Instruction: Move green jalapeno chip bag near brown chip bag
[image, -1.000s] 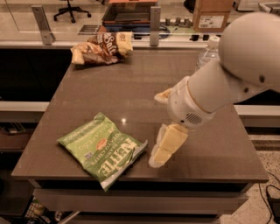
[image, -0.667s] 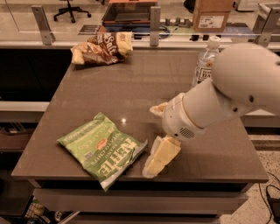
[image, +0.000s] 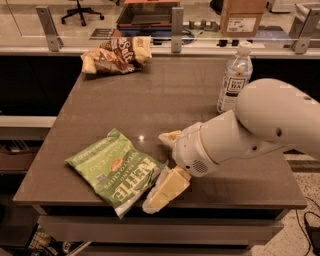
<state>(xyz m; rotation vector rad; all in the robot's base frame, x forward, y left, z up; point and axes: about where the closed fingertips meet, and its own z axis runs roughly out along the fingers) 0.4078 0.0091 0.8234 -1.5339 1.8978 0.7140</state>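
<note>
The green jalapeno chip bag (image: 114, 169) lies flat near the table's front left edge. The brown chip bag (image: 116, 54) lies crumpled at the far left corner of the table. My gripper (image: 156, 171) is at the green bag's right end, low over the table. It is open: one cream finger (image: 169, 137) lies behind the bag's right corner and the other finger (image: 165, 191) lies in front, touching the bag's front right edge. The white arm reaches in from the right.
A clear water bottle (image: 234, 78) with a white cap stands at the right of the table, behind my arm. A glass rail with metal posts (image: 177, 22) runs along the far edge. The dark table top (image: 165, 95) lies between the two bags.
My arm has moved left and down toward the green bag; the open fingers now straddle its right end. Neither bag has moved.
</note>
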